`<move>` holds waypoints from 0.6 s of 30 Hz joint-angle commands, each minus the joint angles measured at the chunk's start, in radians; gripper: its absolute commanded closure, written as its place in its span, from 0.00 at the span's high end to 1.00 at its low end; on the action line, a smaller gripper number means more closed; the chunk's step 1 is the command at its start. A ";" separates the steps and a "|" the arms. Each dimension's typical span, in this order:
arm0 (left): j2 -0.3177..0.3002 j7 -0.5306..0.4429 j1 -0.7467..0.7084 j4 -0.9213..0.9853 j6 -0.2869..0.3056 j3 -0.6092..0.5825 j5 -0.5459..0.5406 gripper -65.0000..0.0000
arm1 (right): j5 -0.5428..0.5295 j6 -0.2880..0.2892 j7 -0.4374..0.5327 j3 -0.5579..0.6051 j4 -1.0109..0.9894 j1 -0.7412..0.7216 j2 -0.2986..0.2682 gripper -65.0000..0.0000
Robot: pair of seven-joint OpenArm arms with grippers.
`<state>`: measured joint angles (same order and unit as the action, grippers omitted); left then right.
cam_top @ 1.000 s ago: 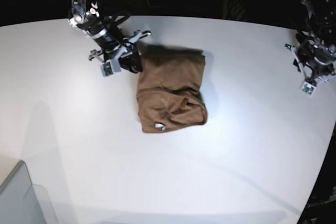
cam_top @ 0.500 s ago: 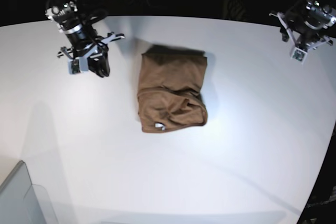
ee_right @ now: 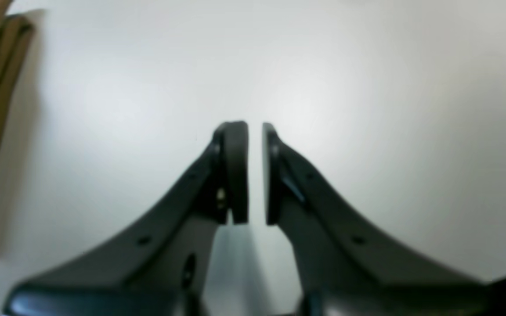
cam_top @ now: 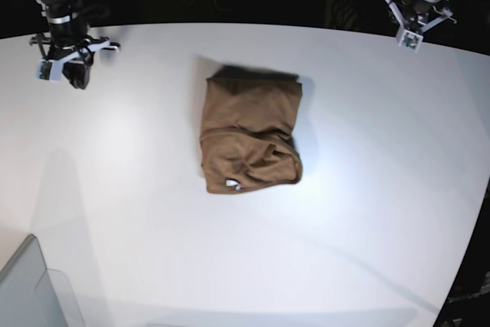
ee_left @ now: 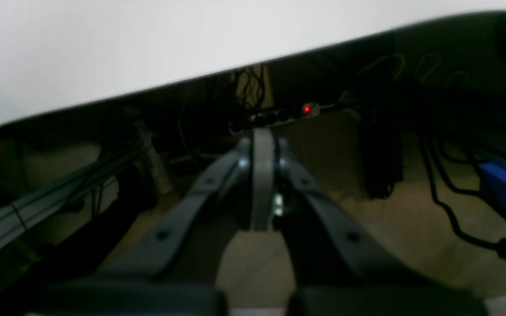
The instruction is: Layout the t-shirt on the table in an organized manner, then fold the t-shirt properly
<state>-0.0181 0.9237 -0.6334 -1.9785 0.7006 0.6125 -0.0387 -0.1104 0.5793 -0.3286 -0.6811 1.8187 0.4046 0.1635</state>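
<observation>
A: The t-shirt [cam_top: 250, 137] is lying near the middle of the bench [cam_top: 367, 212] as a compact brown bundle, folded into a rough rectangle. Its far edge is sitting straight, while the near end is bunching into soft creases, with a small pale tag showing at the near-left corner. The cloth is reading as matte, limp cotton with no print.

B: The bench is presenting a smooth, white, faintly glossy top with a curved edge, far wider than the bundle. Judging by that shape, the folding is looking largely done, though the near end is looking untidy.

A: The right pincer [ee_right: 255, 171] is hanging above bare bench, its dark curved fingers [ee_right: 235, 171] standing nearly together with only a thin slit between them, clamping nothing. The folded edge of the cloth is showing at the left margin of its wrist view, well apart from it.

B: The left pincer [ee_left: 262, 184] is sitting fully together, empty, and pointing past the bench's edge toward dark cabling and a small red light [ee_left: 307, 108] below.

A: In the base view both arms are sitting at the far corners, well apart from the shirt, probably so that nothing is dragging the fold open.
</observation>
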 commanded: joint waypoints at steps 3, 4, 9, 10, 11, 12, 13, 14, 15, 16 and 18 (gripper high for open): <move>0.000 -0.005 -0.026 -0.015 -0.002 0.004 -0.005 0.00 | -0.016 0.003 0.026 -0.082 0.014 -0.013 -0.006 0.07; 0.007 -0.005 -0.027 -0.015 -0.002 0.004 -0.005 0.00 | -0.016 0.003 0.024 -0.118 0.014 -0.023 -0.006 0.07; 0.019 -0.007 -0.026 -0.002 -0.002 0.004 -0.005 0.00 | -0.016 -0.029 0.023 -0.329 -0.067 -0.097 -0.006 0.07; 0.023 -0.007 -0.022 0.008 -0.002 0.004 -0.005 0.00 | -0.016 -0.037 0.023 -0.368 -0.098 -0.109 -0.006 0.07; 0.025 -0.007 -0.021 0.021 -0.002 0.004 -0.005 0.00 | -0.015 -0.041 0.023 -0.404 -0.133 -0.121 -0.006 0.07; 0.027 -0.007 -0.013 0.038 -0.002 0.002 -0.005 0.00 | -0.012 -0.041 0.023 -0.435 -0.167 -0.128 -0.006 0.07; 0.027 -0.007 0.002 0.058 -0.002 -0.009 -0.005 0.00 | -0.012 -0.041 0.023 -0.455 -0.199 -0.129 -0.006 0.07; 0.025 -0.007 0.011 0.080 -0.002 -0.019 -0.003 0.00 | -0.012 -0.041 0.023 -0.466 -0.224 -0.126 -0.006 0.07; 0.023 -0.007 0.019 0.104 -0.002 -0.033 -0.003 0.00 | -0.012 -0.043 0.023 -0.475 -0.253 -0.123 -0.006 0.07; 0.022 -0.007 0.025 0.127 -0.002 -0.047 -0.002 0.00 | -0.012 -0.045 0.024 -0.475 -0.279 -0.118 -0.006 0.07; 0.019 -0.010 0.027 0.176 -0.002 -0.079 -0.002 0.00 | -0.012 -0.045 0.024 -0.475 -0.323 -0.103 -0.006 0.07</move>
<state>0.0055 0.9047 -0.5919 -1.7889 0.6998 0.5278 -0.0437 -0.1120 0.5278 -0.3271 -1.1507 1.4788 0.2928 0.1665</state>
